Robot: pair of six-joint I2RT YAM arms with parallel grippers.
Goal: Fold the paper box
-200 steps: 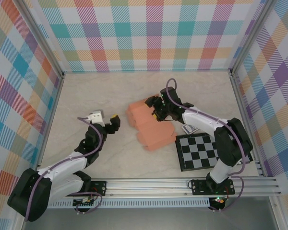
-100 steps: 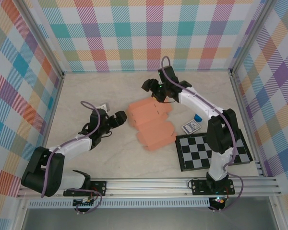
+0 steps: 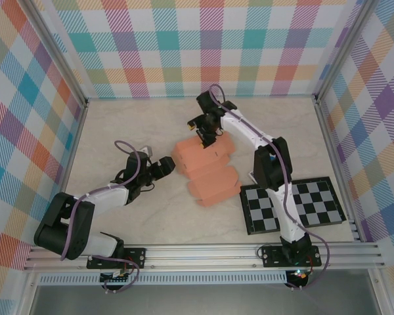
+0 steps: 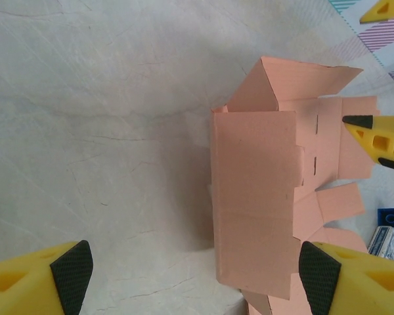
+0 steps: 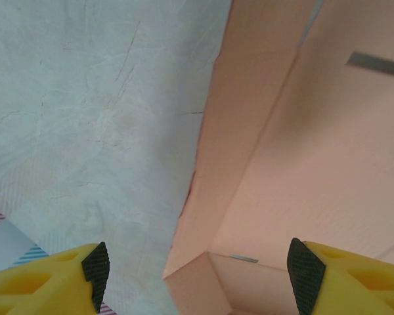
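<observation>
The left fingers (image 3: 163,166) lie low over the surface (image 3: 118,131), left of its middle, pointing at the box (image 3: 207,172) and just beside its left edge; whether they touch it I cannot tell; in the left wrist view they are spread wide, one black pad (image 4: 71,275) over bare surface and the other over the card's flaps, with nothing pinched. The box is salmon-orange card, partly folded, lying near the middle of the surface and running slantwise from the far side toward the near right; a long panel stands folded up along its left side, and flat flaps with small slits spread to the right of it. The right fingers (image 3: 205,136) hang over the far end of the box; they too are spread, a raised wall of the card rising between the two pads (image 5: 305,282), neither pad clearly pressing it. A checkered board (image 3: 292,210) lies flat by the near right corner, apart from the box.
</observation>
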